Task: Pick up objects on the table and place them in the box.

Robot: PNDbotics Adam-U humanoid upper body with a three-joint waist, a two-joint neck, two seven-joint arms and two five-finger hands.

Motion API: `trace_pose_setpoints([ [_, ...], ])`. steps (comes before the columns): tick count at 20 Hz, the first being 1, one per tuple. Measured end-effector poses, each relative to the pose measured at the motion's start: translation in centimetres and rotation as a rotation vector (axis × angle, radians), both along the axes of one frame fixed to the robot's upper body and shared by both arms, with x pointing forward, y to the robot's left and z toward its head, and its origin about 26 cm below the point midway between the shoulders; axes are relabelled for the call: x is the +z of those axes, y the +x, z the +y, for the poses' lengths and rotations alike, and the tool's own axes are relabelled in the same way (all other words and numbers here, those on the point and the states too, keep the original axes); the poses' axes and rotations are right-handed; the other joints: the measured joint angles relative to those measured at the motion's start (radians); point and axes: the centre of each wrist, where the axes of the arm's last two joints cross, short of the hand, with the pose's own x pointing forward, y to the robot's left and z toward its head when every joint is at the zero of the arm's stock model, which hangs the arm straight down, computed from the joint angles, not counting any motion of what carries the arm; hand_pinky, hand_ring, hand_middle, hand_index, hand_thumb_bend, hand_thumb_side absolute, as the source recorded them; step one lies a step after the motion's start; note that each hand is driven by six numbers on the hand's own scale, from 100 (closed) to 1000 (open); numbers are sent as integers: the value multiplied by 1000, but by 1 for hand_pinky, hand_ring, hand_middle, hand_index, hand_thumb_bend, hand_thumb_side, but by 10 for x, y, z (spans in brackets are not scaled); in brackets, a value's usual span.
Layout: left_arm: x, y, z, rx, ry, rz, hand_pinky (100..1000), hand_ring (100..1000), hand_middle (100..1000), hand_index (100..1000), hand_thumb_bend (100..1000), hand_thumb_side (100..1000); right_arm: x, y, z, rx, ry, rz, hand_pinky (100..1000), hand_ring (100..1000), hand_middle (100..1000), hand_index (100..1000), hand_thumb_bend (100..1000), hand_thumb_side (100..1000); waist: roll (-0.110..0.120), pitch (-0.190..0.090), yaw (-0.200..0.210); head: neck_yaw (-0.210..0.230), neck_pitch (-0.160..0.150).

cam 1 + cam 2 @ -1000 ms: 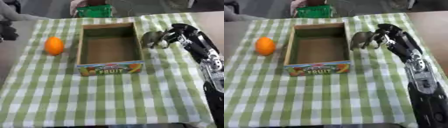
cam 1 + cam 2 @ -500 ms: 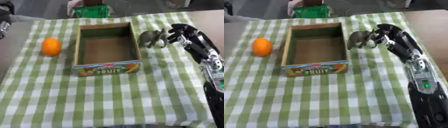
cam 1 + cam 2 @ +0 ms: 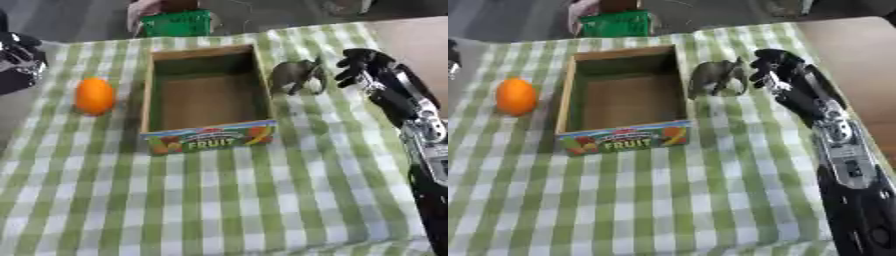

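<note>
A woven green-and-white checked cloth [image 3: 262, 200] lies under the right hand [image 3: 776, 70], itself glossy black plastic with silver metal joints. Just left of the hand, a matt grey elephant figure [image 3: 717, 77]; beyond it a brown cardboard box [image 3: 206, 95] with printed paper front, then a smooth orange [image 3: 94, 96].

Green-and-white checked cloth [image 3: 667, 190] covers table. Open box [image 3: 623, 140] near centre, front panel printed "FRUIT" with fruit pictures, inside bare brown floor, nothing in it. Orange [image 3: 516, 96] on cloth left of box, apart from it. Grey toy elephant [image 3: 717, 77] standing upright just right of box's far right corner. Right hand [image 3: 776, 70] just right of elephant, black fingers [image 3: 761, 61] curled toward it, contact not clear; arm runs down right edge. Green basket [image 3: 616, 23] beyond table's far edge.
</note>
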Motion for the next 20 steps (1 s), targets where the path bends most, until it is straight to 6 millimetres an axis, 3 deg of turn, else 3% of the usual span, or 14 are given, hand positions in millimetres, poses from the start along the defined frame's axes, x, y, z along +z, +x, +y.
trace_pose_setpoints([
  [3, -12, 6, -8, -26, 19, 33, 715, 700, 687, 831, 218, 394, 0, 1, 2, 5, 2, -1, 631, 651, 679, 825, 100, 539, -2, 1, -4, 3, 0],
  [18, -47, 13, -28, -25, 71, 122, 707, 694, 703, 845, 232, 507, 1, 2, 5, 17, 0, -6, 630, 651, 678, 825, 100, 541, -5, 10, -7, 11, -1],
  [19, -48, 14, -30, -19, 72, 122, 702, 688, 695, 840, 226, 493, 1, 2, 5, 18, -1, -6, 630, 651, 678, 825, 100, 541, -5, 10, -7, 11, -1],
  [20, -50, 14, -31, -14, 72, 122, 692, 673, 674, 824, 159, 398, 1, 2, 5, 19, -1, -6, 630, 651, 678, 825, 100, 541, -5, 10, -8, 11, -1],
])
